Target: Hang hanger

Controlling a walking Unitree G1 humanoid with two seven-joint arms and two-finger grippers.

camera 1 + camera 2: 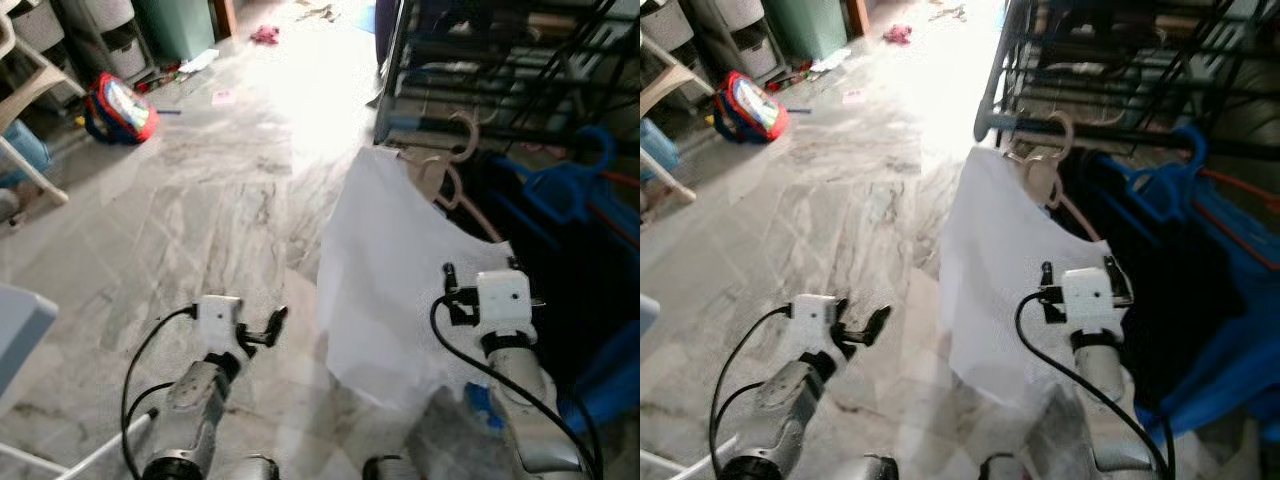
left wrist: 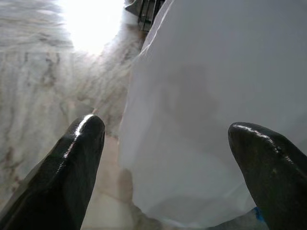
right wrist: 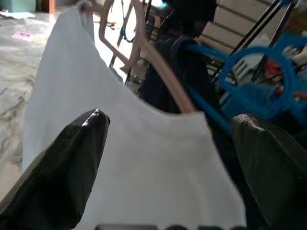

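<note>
White garment (image 1: 1010,270) on a pale hanger (image 1: 1045,165) hooked over the dark rack's rail (image 1: 1040,127), blue hanger (image 1: 1175,165) alongside, right gripper (image 3: 168,139) spread wide at the cloth's near edge, left gripper (image 1: 262,328) spread, holding nothing, above the marble floor (image 1: 200,220).
</note>
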